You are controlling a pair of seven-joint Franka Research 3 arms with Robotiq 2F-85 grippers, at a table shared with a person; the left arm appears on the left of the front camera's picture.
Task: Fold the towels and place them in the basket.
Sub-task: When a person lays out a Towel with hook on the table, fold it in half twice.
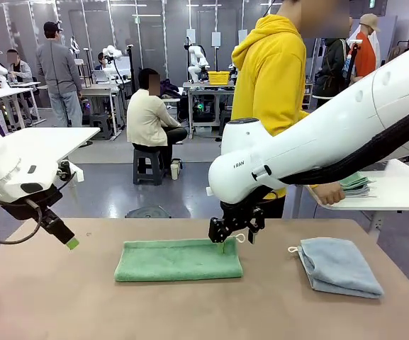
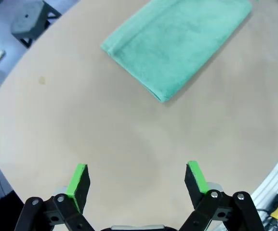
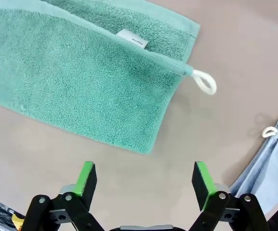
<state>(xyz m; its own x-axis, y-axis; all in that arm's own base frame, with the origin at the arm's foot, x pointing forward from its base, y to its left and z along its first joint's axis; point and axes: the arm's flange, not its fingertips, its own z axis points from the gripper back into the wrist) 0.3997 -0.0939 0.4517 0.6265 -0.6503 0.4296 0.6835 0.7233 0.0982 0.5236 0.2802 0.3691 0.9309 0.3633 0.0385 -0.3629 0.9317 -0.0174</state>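
Nearest, at 8 o'clock in the front view: left gripper (image 1: 68, 239), slanted down above the brown tabletop (image 1: 48, 304), jaws spread wide, nothing between the green pads. From its own wrist camera, bare tabletop under the pads, with the green towel (image 2: 177, 43) up at 1 o'clock, well apart from them.

At the middle of the tabletop: that same green towel, folded into a long flat band and lying crosswise. White loop tag (image 3: 205, 82) at its far right corner, poking off the edge onto the tabletop. Small white label (image 3: 130, 38) along the folded edge.

At the green towel's right end, at 1 o'clock from its middle: right gripper (image 1: 234, 234), pointing straight down, jaws wide and empty. Not touching the cloth. From the right wrist camera, pads over bare tabletop just beside the towel's corner.

At 3 o'clock from the green towel, apart from it: blue-grey towel (image 1: 339, 265), folded into a thick rectangle, with its own white loop (image 1: 293, 249) at the left corner, toward the green one.

Farther off, at 12 o'clock across the tabletop: person in a yellow hoodie (image 1: 271, 71), standing at the far side, one hand (image 1: 329, 195) on a stack of folded cloth (image 1: 356, 184) on a white side table (image 1: 402, 191) at 3 o'clock.
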